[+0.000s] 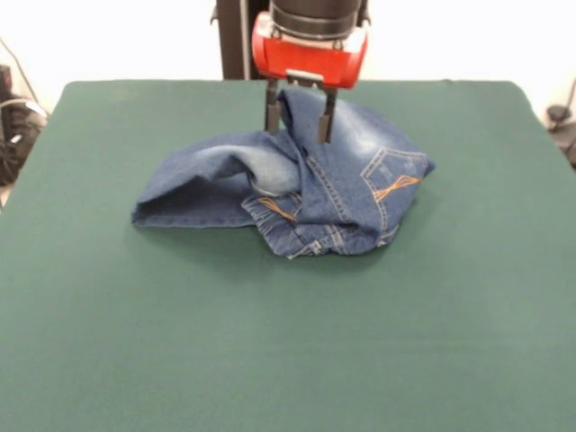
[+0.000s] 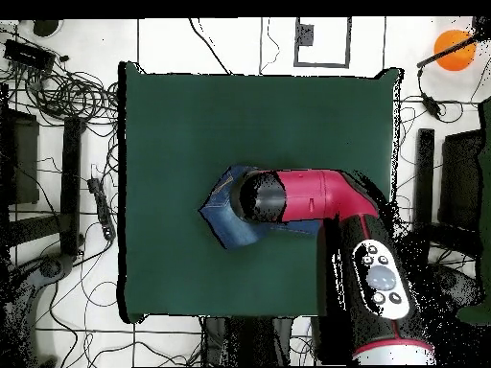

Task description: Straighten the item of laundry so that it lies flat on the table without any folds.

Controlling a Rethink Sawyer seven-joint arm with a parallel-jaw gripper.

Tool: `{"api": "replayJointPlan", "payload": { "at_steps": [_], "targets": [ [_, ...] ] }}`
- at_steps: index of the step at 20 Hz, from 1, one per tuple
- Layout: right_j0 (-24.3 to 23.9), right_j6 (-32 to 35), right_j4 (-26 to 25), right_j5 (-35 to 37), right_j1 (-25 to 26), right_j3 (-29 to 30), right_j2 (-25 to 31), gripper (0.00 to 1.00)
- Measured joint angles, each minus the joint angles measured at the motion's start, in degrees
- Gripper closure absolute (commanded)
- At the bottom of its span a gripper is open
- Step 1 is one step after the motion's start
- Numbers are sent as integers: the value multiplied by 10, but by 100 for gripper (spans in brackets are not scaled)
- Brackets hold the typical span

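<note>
The blue denim jeans lie crumpled in a heap at the far middle of the dark green table. One leg is folded out to the left, and an orange-stitched back pocket faces up on the right. My gripper hangs over the heap's far part with its two fingers apart. They are still above the denim and point down at the cloth. In the overhead view the red arm hides most of the jeans; only their left part shows on the table.
The robot's pedestal stands behind the table's far edge. Cables and dark equipment lie on the floor around the table. An orange ball sits off the table's corner. Green cloth stretches wide on all sides of the jeans.
</note>
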Motion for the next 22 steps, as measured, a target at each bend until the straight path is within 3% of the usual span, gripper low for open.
{"api": "replayJointPlan", "payload": {
  "at_steps": [10, 22],
  "targets": [
    [2, 0, 0, -21, 48, 0, 0, 0],
    [2, 0, 0, -21, 21, 25, 0, 0]
  ]
}}
